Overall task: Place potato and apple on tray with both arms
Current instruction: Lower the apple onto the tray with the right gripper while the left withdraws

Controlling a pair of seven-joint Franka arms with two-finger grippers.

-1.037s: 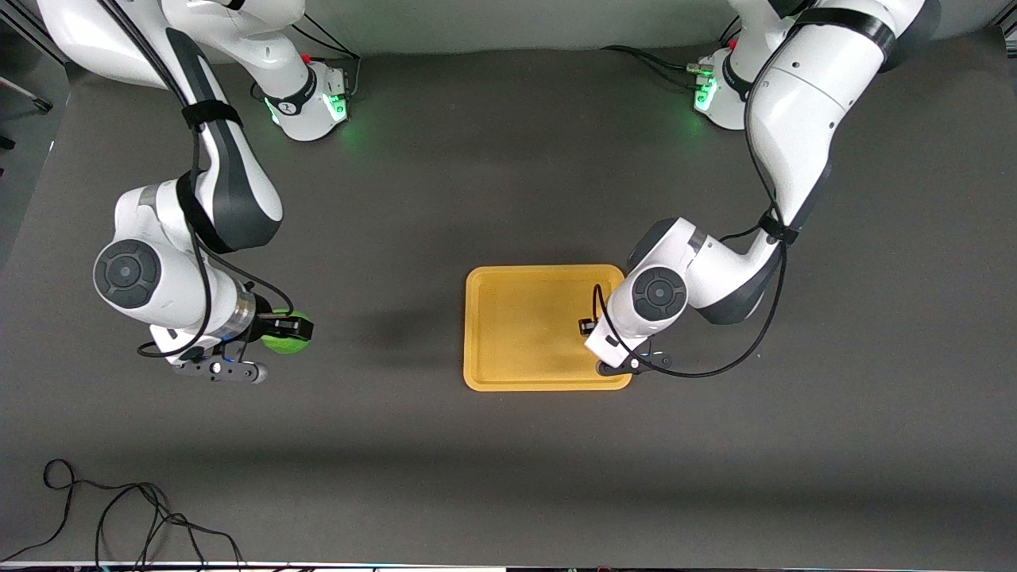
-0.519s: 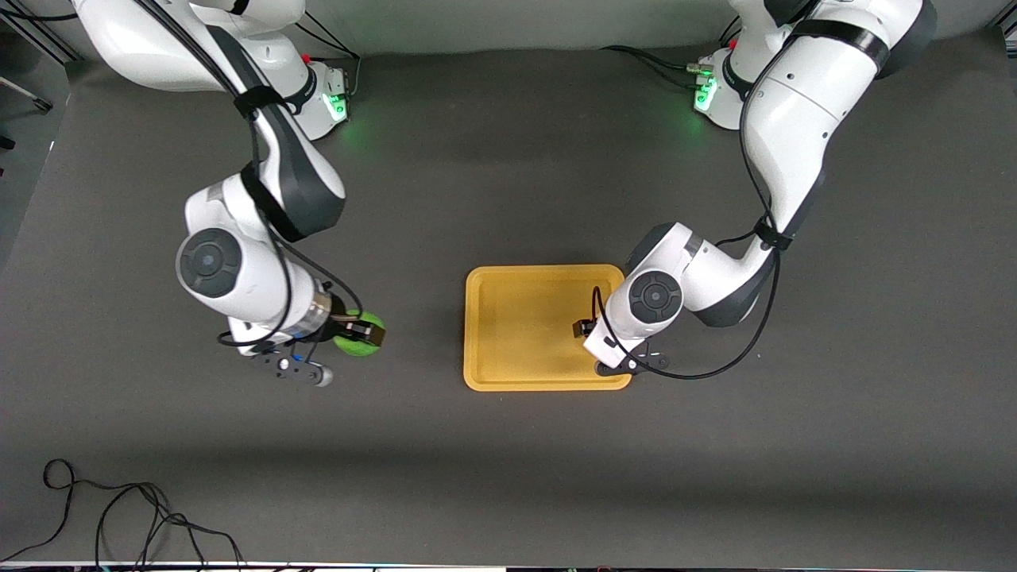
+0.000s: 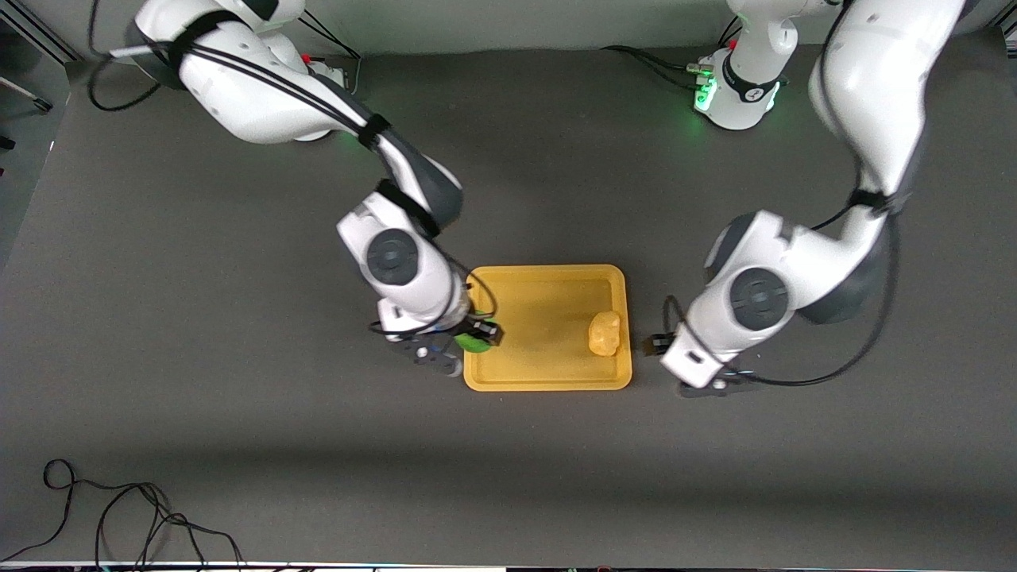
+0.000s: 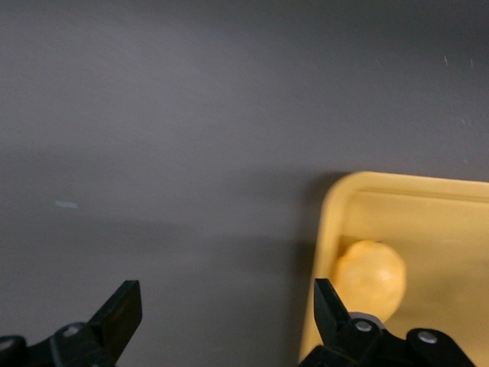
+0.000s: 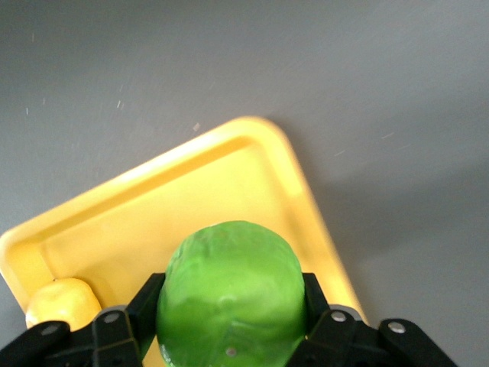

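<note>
The yellow-orange tray [image 3: 540,318] lies on the dark table. The yellow-tan potato [image 3: 604,332] lies on it near the rim toward the left arm's end. My right gripper [image 3: 479,334] is shut on the green apple [image 3: 473,343] and holds it over the tray's rim toward the right arm's end. The right wrist view shows the apple [image 5: 229,294] between the fingers, above the tray [image 5: 191,176], with the potato [image 5: 61,302] at the tray's other end. My left gripper [image 3: 658,343] is open and empty over the table beside the tray. Its wrist view shows the tray [image 4: 359,199] and potato [image 4: 370,277].
A loose black cable [image 3: 119,508] lies at the table's edge nearest the front camera, toward the right arm's end. The arm bases with green lights [image 3: 735,87] stand along the table's edge farthest from that camera.
My right arm has carried the apple across the table to the tray's rim. My left gripper has let go of the potato on the tray and moved off beside it.
</note>
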